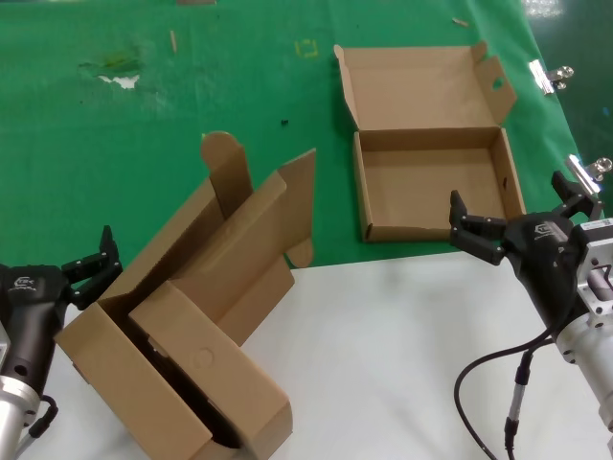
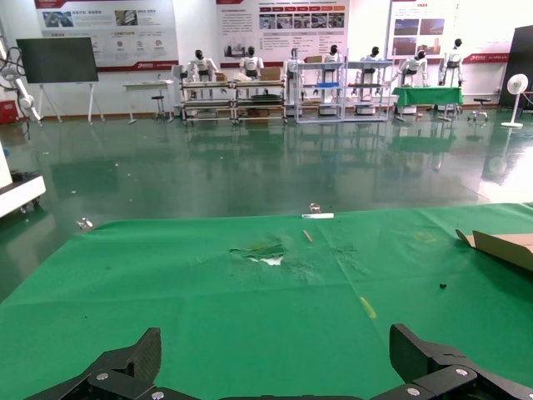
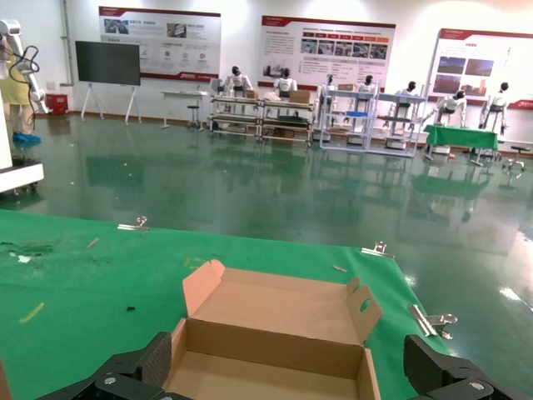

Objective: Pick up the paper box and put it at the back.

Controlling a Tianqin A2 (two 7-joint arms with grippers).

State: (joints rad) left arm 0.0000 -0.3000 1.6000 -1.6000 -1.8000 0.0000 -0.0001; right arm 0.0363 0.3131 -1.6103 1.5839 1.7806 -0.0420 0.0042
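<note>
Paper box (image 1: 433, 177): shallow square brown mailer, lying open on the green cloth (image 1: 144, 115) that covers the back of the worktop, toward the right edge; its front wall sits just at the cloth's front border, where the white worktop (image 1: 383, 355) begins. Lid folded back flat toward the far edge, so the opened box runs longest front to back, tray mouth facing up; a side flap with a round hole stands at the lid's right. Right gripper (image 1: 517, 216): fingers (image 1: 471, 233) spread wide open, holding nothing, hovering just off the box's front right corner, the front wall lying before and between the fingertips; whether any fingertip touches the cardboard cannot be told. Left gripper (image 1: 96, 265): fingers open, empty, near the left edge of the worktop, well apart from the paper box, beside the large long carton (image 1: 201, 326) with a rounded tab flap that lies tilted across the cloth border. Right wrist view: paper box (image 3: 279, 329) seen from its front, tray centred between the two dark fingertips, lid's punched flap visible, metal clips (image 3: 433, 318) along the cloth's right edge. Left wrist view: bare green cloth (image 2: 208, 300) ahead of that gripper's open fingers (image 2: 125, 367), only a corner of brown cardboard (image 2: 500, 246) showing. Head view alone shows both grippers and the carton together.
</note>
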